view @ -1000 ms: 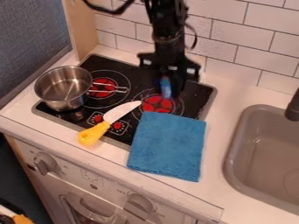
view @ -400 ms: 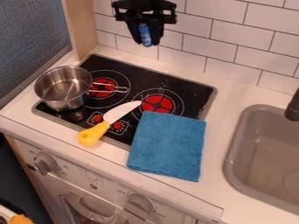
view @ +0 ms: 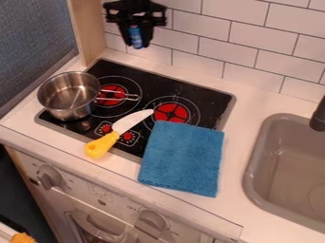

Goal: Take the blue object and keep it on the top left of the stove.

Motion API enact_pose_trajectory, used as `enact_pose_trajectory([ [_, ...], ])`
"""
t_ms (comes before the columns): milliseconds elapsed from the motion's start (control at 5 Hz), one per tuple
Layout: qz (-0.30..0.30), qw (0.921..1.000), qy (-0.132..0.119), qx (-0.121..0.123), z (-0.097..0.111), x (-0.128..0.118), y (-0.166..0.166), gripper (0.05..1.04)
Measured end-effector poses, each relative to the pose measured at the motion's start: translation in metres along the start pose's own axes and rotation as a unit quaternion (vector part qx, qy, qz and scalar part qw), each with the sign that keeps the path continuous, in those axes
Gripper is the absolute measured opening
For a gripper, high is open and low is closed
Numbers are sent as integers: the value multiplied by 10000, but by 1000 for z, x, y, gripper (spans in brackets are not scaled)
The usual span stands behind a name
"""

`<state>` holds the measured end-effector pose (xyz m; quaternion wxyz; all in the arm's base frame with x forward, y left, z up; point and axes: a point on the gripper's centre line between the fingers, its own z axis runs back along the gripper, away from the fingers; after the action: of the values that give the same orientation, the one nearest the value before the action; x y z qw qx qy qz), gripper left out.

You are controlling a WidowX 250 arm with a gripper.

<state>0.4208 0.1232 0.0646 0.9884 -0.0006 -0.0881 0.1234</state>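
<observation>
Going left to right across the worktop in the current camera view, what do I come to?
Metal pot, yellow-handled knife, folded blue cloth, grey sink.

Sink (view: 279, 161) — partly past right edge.

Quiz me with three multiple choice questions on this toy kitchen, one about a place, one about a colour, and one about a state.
1. Where does the knife's tip end lie?
A) In the sink
B) On the stove
C) Inside the pot

2. What colour is the knife's handle?
A) Yellow
B) Green
C) White

3. How is the small blue object?
A) Lying on the cloth
B) Standing in the pot
C) Held up in the gripper

1 B: the knife has its blade over the black stove top.
2 A: its handle is plainly yellow.
3 C: the blue object is between the fingers of the raised gripper.
</observation>
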Motion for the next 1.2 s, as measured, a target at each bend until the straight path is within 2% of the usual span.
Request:
enact_pose_trajectory([
  [400,356,9984,327,292,-47,1,46,435],
  [600,300,9983,284,402,-51,4,50,435],
  [800,483,9979,147,418,-55,1,51,527],
  [1000,663,9973,119,306,-55,-1,48,820],
  [1200,672,9971,224,263,-51,-9,42,1004],
])
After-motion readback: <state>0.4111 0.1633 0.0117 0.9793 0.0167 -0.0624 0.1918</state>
